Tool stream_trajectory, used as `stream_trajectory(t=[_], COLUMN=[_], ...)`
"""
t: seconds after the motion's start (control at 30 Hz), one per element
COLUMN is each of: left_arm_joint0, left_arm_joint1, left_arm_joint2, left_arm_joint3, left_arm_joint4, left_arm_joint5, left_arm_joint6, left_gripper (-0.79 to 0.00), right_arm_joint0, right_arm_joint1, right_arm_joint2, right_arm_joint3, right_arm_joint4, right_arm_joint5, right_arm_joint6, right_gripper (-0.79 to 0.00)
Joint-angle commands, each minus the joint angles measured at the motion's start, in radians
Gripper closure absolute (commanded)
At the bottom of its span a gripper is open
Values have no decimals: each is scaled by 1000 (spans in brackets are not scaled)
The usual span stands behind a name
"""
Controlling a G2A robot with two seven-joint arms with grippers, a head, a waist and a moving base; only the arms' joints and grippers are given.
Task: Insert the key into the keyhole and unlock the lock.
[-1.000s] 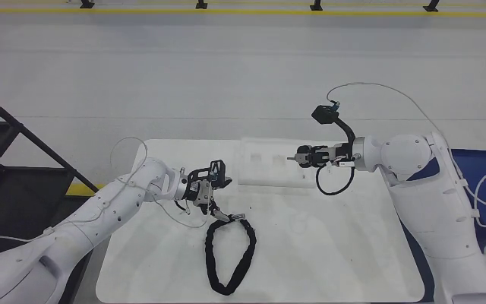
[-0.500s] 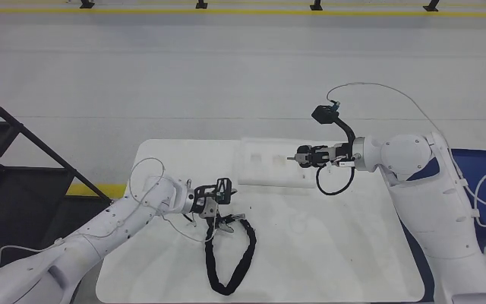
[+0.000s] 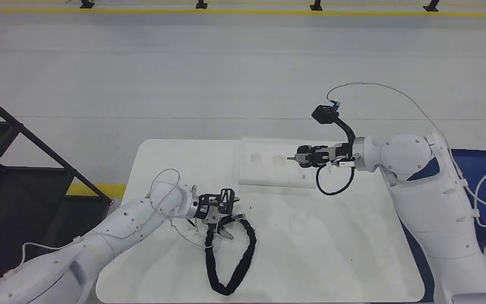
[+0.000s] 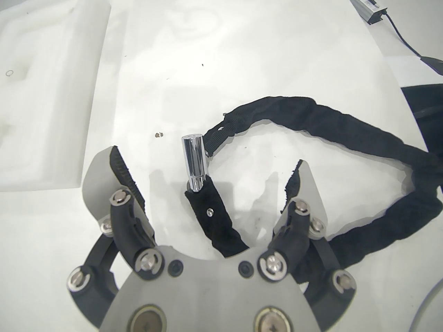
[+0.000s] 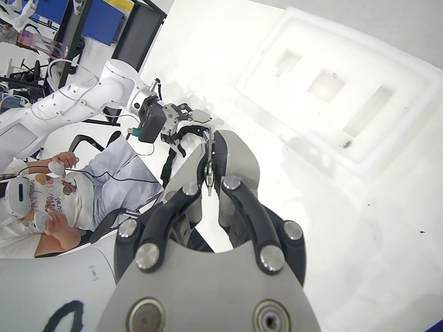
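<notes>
Jaws wide apart, the left gripper (image 4: 207, 160) has swung down from beside the foam tray (image 3: 262, 176) to straddle the chrome cylinder (image 4: 192, 162) of the black chain lock (image 3: 230, 267) on the table (image 3: 342, 251), seemingly ready to steady it. The right gripper (image 3: 296, 159) stays over the tray, clamped on the key (image 5: 208, 171). The keyhole cannot be made out, and the pads hide most of the key.

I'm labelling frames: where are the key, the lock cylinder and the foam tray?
key (image 5: 208, 171): right wrist view, thin metal blade.
lock cylinder (image 4: 193, 162): left wrist view, middle of chrome barrel.
foam tray (image 5: 380, 56): right wrist view, raised outer rim.
</notes>
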Motion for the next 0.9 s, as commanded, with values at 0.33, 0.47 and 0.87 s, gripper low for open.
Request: stream_trajectory(t=[0.33, 0.47, 0.87], left_arm_joint0=[-4, -3, -6], left_arm_joint1=[-51, -61, -74], left_arm_joint2=[9, 6, -31], left_arm_joint3=[85, 103, 105], left_arm_joint4=[76, 94, 95], left_arm_joint5=[13, 19, 20], left_arm_joint6=[42, 46, 55], left_gripper=[-323, 0, 0], right_arm_joint0=[0, 0, 0], right_arm_joint1=[0, 0, 0], right_arm_joint2=[0, 0, 0], right_arm_joint3=[0, 0, 0], right_arm_joint4=[0, 0, 0], right_arm_joint5=[0, 0, 0], right_arm_joint6=[0, 0, 0], right_gripper=[0, 0, 0])
